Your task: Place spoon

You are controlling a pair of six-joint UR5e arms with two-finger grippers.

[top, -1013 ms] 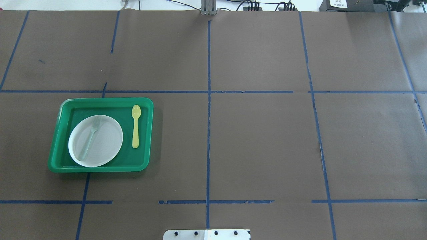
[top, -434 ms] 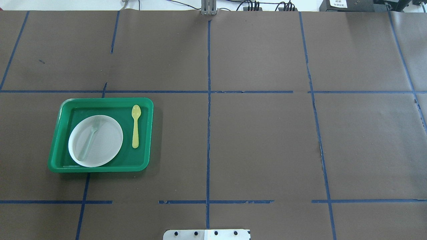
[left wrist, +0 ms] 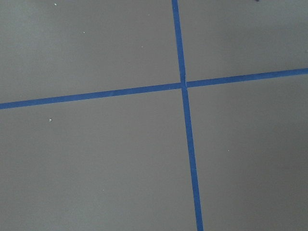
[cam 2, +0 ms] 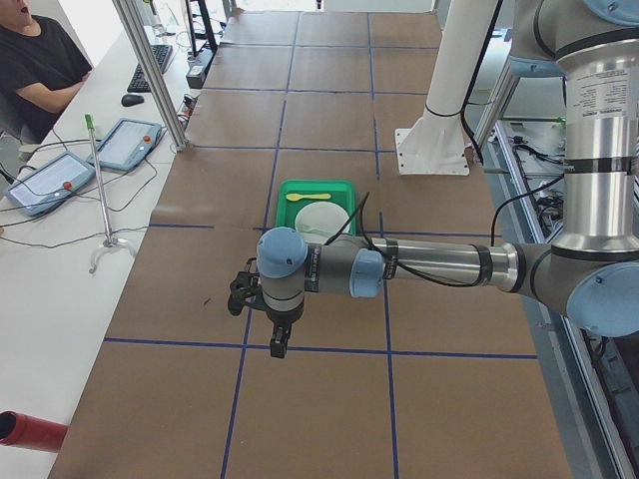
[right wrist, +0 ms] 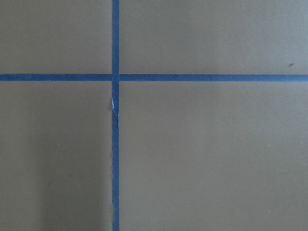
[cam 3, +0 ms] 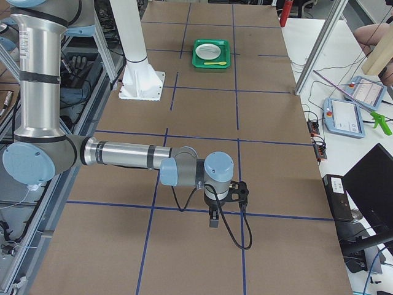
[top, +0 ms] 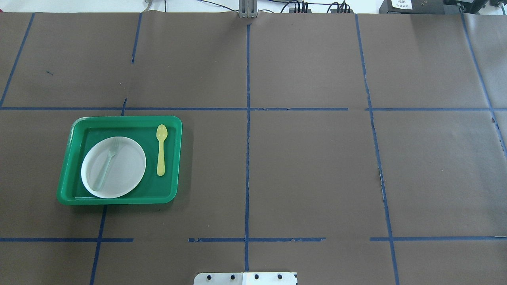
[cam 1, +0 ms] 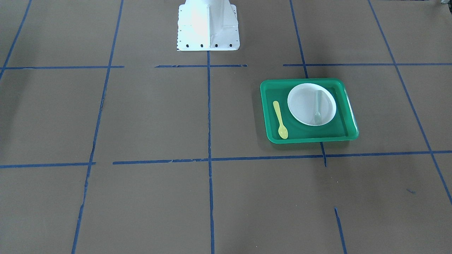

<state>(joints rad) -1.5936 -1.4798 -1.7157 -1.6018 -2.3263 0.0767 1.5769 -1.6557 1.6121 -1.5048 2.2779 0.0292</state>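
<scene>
The small yellow plastic spoon (top: 161, 150) lies flat in the green rectangular plastic tray (top: 126, 120), just beside the round white plate (top: 128, 170) that carries a pale grey-green plastic fork (top: 106, 166). The left fingers (cam 2: 277, 345) and right fingers (cam 3: 212, 220) hang above the brown taped surface (top: 317, 166), well apart from the tray. Whether they are open or closed cannot be told.

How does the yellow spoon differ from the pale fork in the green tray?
The spoon is bright yellow; the fork is pale grey-green. The spoon lies on the tray floor beside the white plate; the fork lies on the plate. The spoon lies square to the tray, the fork slanted. Both lie flat, heads away from the robot.
</scene>
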